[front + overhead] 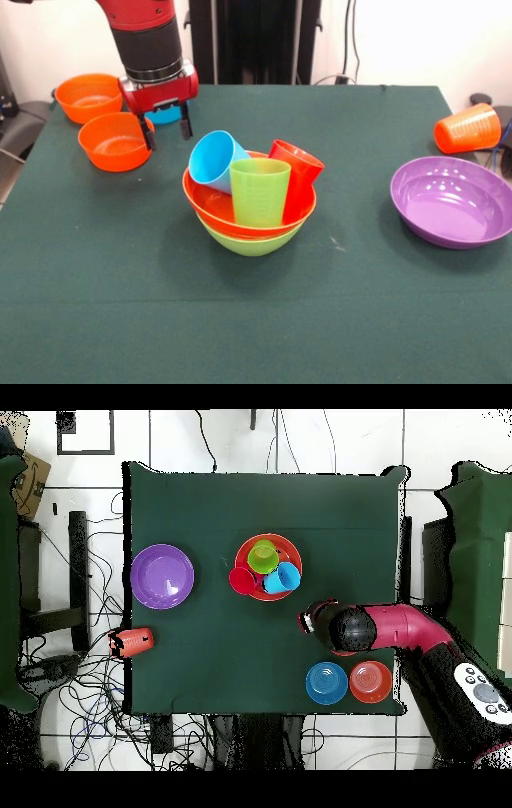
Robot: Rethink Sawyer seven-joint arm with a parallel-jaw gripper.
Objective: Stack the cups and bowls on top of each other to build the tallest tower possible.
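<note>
In the front view, the gripper (166, 128) hangs upper left with its fingers spread wide and empty, just right of a small orange bowl (114, 142). At centre, the tower (250, 212) holds three cups. The purple bowl (454, 200) sits right.

In the overhead view, the tower (267, 568) sits centre, and the blue bowl (327, 683) lower right.

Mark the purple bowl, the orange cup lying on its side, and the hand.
purple bowl (452, 210), front view, on its inner floor.
orange cup (466, 129), front view, on its ribbed side.
hand (166, 130), front view, midway between its fingertips.
</note>
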